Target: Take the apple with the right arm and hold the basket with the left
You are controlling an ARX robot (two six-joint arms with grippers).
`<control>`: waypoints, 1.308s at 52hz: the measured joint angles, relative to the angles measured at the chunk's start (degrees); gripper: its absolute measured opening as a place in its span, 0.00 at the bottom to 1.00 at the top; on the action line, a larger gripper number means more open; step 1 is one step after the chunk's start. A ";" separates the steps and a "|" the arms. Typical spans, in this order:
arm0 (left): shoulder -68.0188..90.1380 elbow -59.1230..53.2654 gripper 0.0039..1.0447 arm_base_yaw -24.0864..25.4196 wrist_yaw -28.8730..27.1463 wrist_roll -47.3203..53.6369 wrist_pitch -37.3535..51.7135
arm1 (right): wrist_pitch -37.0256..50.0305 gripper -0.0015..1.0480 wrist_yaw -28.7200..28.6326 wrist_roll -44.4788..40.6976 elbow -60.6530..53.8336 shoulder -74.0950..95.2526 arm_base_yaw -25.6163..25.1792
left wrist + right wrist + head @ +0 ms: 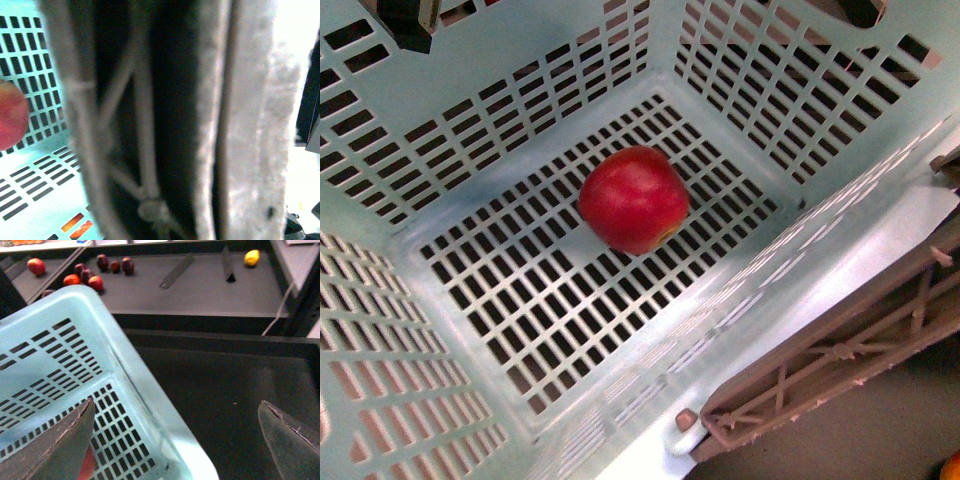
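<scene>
The shiny red apple (634, 198) lies on the slotted floor of the light aqua basket (470, 130), near its middle. In the left wrist view the brownish-grey ribbed handle (240, 125) fills the picture, blurred and very close; my left gripper is shut on the basket and its fingers do not show. The apple (10, 117) peeks in at that view's edge. My right gripper (175, 440) is open above the basket's rim (125, 355), holding nothing. One finger (60, 445) is over the basket floor, the other over dark ground. A sliver of the apple (87, 466) shows beside that finger.
A second ribbed handle (840, 340) rests along the basket's near right rim. Behind the basket a grey shelf (200, 290) carries dark purple fruits (102, 261), small red ones (95, 283) and a yellow fruit (252, 257). An orange fruit (952, 468) lies outside the basket.
</scene>
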 joint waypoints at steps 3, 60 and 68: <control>0.00 0.00 0.14 0.00 0.13 0.22 0.00 | -1.09 0.92 0.96 0.00 -1.33 -3.06 -2.73; 0.00 0.02 0.14 -0.02 0.74 -0.09 0.00 | 14.16 0.02 -6.64 -5.86 -32.44 -31.69 -16.00; 0.00 0.02 0.14 -0.02 0.59 -0.07 0.00 | 12.13 0.02 -6.64 -5.84 -33.59 -35.08 -16.00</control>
